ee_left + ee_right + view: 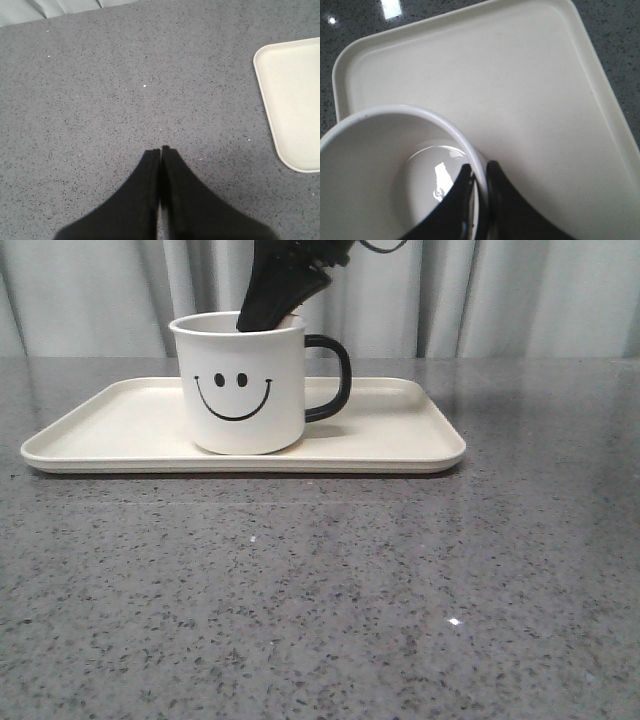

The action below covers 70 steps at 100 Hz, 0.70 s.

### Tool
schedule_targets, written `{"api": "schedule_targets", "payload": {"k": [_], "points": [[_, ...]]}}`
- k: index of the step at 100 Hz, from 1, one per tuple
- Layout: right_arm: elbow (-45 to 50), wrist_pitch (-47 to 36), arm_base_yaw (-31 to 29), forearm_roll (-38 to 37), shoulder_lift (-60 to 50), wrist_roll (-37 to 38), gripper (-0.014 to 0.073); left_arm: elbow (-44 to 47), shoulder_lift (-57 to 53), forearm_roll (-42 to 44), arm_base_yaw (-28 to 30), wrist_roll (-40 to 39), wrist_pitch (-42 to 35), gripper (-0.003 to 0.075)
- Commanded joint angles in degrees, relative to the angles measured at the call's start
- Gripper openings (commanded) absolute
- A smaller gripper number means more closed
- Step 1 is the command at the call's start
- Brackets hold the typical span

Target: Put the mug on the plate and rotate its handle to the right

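The white mug [240,380] with a black smiley face stands upright on the cream plate [400,435], about midway from left to right. Its black handle [333,378] points to the right in the front view. My right gripper [479,170] is shut on the mug's far rim [470,145], one finger inside the cup and one outside; in the front view it comes down from above into the mug [270,310]. My left gripper [161,148] is shut with nothing in it, hovering over bare table left of the plate's corner [290,100].
Grey speckled tabletop [320,600] spreads in front of the plate. Pale curtains [520,295] hang behind the table's far edge.
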Motion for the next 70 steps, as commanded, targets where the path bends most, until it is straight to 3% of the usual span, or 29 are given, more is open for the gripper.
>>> {"api": "schedule_targets", "payload": {"k": [1, 18, 49, 70], "points": [[-1.71, 2.42, -0.25, 2.2, -3.5, -0.35, -0.0058, -1.24, -0.57, -0.19, 0.08, -0.55, -3.6, -0.002], [-1.71, 2.67, -0.25, 2.2, -3.5, -0.35, -0.0049, -1.24, -0.57, -0.19, 0.08, -0.55, -3.6, -0.002], [-1.71, 2.6, -0.25, 2.2, -3.5, -0.35, 0.0092, -1.24, -0.57, -0.19, 0.08, -0.55, -3.6, -0.002], [-1.79, 2.56, -0.25, 2.2, -3.5, -0.35, 0.0101, -1.24, -0.57, -0.19, 0.08, -0.55, -3.6, -0.002]]}}
